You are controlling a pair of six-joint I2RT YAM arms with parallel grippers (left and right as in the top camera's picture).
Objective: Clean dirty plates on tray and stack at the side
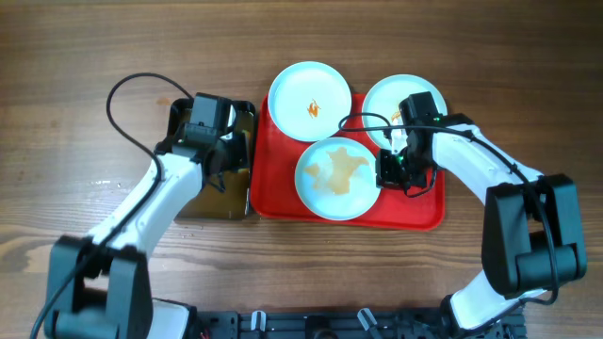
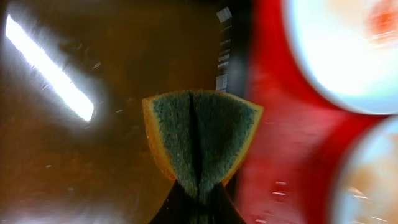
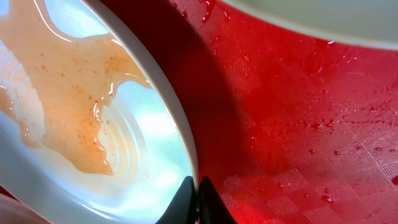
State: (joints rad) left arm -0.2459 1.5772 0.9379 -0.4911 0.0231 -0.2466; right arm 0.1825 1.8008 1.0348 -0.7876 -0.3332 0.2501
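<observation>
Three pale blue-white plates lie on the red tray [image 1: 283, 202]. The front plate [image 1: 336, 178] holds a wide pool of orange-brown sauce and also shows in the right wrist view [image 3: 93, 112]. The back left plate [image 1: 310, 100] has a small orange smear. The back right plate [image 1: 389, 104] is partly hidden by the right arm. My right gripper [image 1: 384, 172] is shut on the front plate's right rim [image 3: 193, 180]. My left gripper [image 1: 226, 155] is shut on a folded green and yellow sponge [image 2: 200, 140] over the black tub of brown water [image 1: 212, 202].
The tub [image 2: 74, 155] stands against the tray's left edge [image 2: 273, 162] on the wooden table [image 1: 94, 56]. Water drops lie on the tray's textured floor [image 3: 298, 124]. Both arms' cables loop above the table.
</observation>
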